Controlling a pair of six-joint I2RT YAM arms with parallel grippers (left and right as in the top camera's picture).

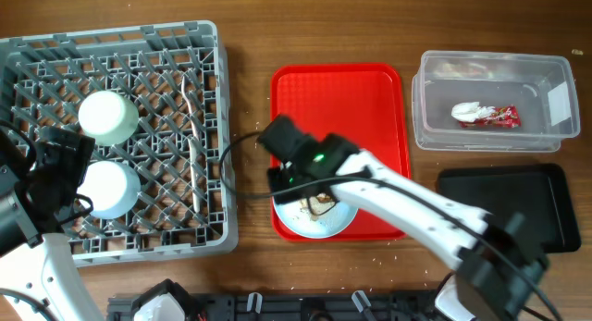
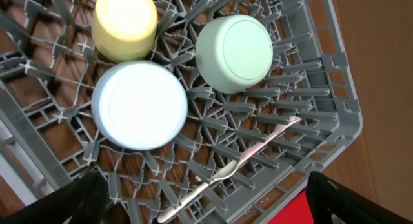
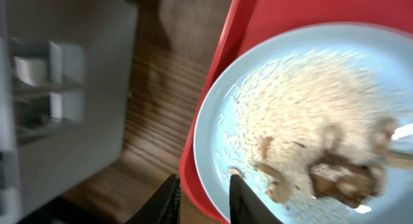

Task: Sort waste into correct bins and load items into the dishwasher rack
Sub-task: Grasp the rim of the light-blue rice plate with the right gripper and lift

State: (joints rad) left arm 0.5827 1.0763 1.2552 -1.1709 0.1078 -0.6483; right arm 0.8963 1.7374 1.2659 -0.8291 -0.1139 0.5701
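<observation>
The pale blue plate (image 1: pixel 314 221) lies at the front left of the red tray, covered in rice-like food scraps (image 3: pixel 303 101) with brown bits (image 1: pixel 321 204). My right gripper (image 3: pixel 203 198) is part open above the plate, holding nothing. The grey dishwasher rack (image 1: pixel 217 127) holds a mint-green bowl (image 1: pixel 104 116), a pale blue bowl (image 1: pixel 109 188) and white cutlery (image 1: pixel 191 136). The left wrist view shows a yellow cup (image 2: pixel 124 25) and a fork (image 2: pixel 232 167) there too. My left gripper (image 2: pixel 206 208) hovers open over the rack.
The red serving tray (image 1: pixel 370 90) sits mid-table. The clear tub (image 1: pixel 435 99) at the back right holds a white tissue (image 1: pixel 470 111) and a red wrapper (image 1: pixel 505 117). The black tray (image 1: pixel 518 205) lies in front of it.
</observation>
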